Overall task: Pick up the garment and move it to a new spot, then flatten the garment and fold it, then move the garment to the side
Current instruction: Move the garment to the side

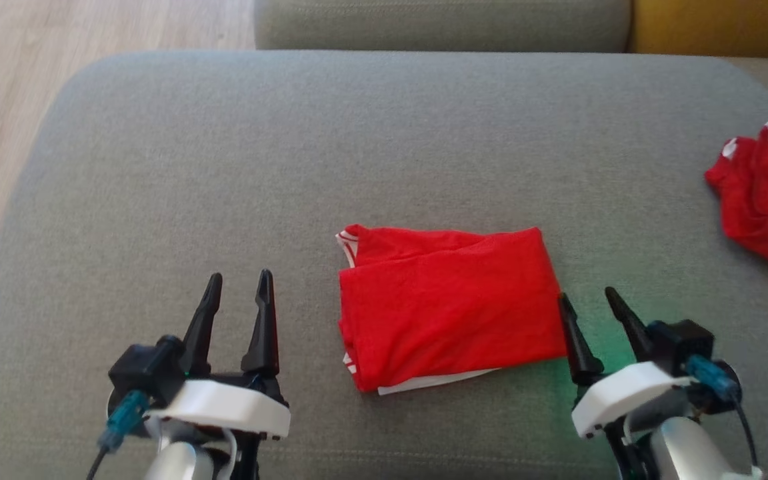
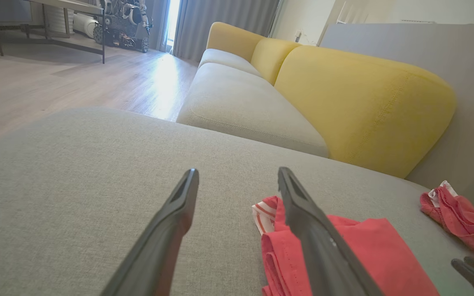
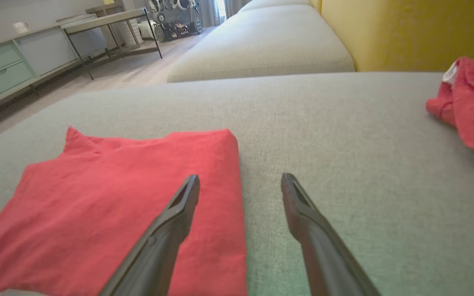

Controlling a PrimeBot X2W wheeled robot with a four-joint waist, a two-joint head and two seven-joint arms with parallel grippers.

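While the left end effector [image 1: 241, 275] and right end effector [image 1: 587, 294] gape empty, the garment [image 1: 447, 307] lies between

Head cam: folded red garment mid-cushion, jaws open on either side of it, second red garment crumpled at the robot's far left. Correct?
One error: the crumpled red garment lies at the robot's far right on the grey cushion, not the left; the head view shows it. The rest stands: the folded red garment sits mid-cushion, with open jaws on either side of it.
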